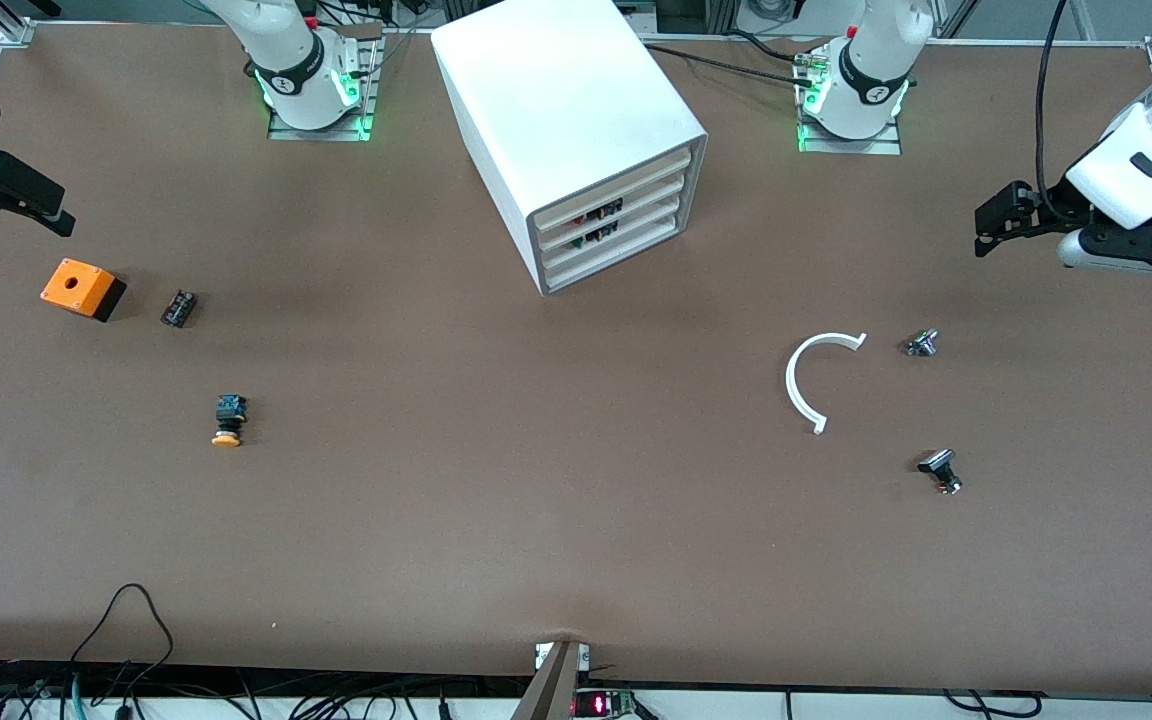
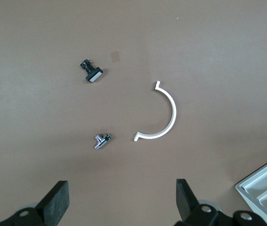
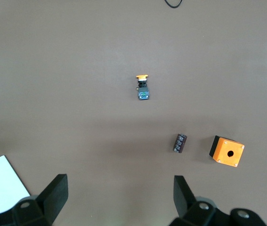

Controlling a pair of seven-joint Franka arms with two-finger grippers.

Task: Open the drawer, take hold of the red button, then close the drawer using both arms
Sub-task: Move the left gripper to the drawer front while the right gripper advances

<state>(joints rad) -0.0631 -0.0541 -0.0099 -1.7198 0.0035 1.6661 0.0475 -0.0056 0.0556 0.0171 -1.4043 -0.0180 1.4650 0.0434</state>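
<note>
Looking for the pull, we judge that it turns on which way the cabinet (image 1: pixel 576 100) faces. Its front is angled toward the camera and the left arm's end of the table, and all its drawers are shut. The drawer (image 1: pixel 628 203) we want shows a red part in its notch, just above the one showing green. The button itself is hidden, and we take it to be inside. The left gripper (image 1: pixel 983 230), jaws wide and empty, hangs over its own end of the table, on the side the front faces. The right gripper (image 1: pixel 48 207), also wide and empty, waits over its own end, off the cabinet's blank side. We judge the left arm better placed to pull.
</note>
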